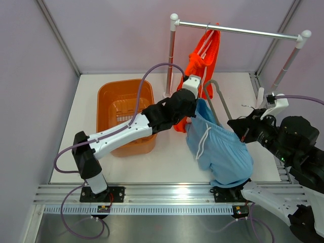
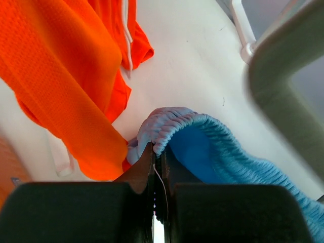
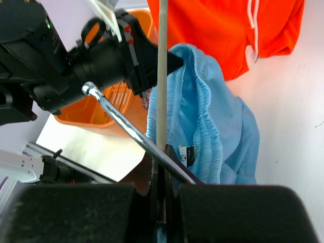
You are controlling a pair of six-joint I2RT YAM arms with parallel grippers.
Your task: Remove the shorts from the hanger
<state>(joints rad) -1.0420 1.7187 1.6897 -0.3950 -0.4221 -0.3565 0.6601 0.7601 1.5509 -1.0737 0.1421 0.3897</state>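
As right fingers (image 3: 161,159) clamp shut on hanger (image 1: 224,104), steadying it, left fingers (image 2: 155,156) pinch shut on blue shorts (image 1: 223,147) waistband, likely to peel it off; shorts drape between arms; orange shorts (image 1: 202,55) hang on rail (image 1: 243,31).

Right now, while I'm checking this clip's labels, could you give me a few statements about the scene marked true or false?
1. The left arm's jaws are shut on the waistband of the light blue fabric shorts. True.
2. The right arm's jaws stand open. False: they are shut on the grey hanger.
3. The orange plastic basket stands on the left arm's side. True.
4. The bright orange fabric shorts lie in that basket. False: they hang from the metal rail.
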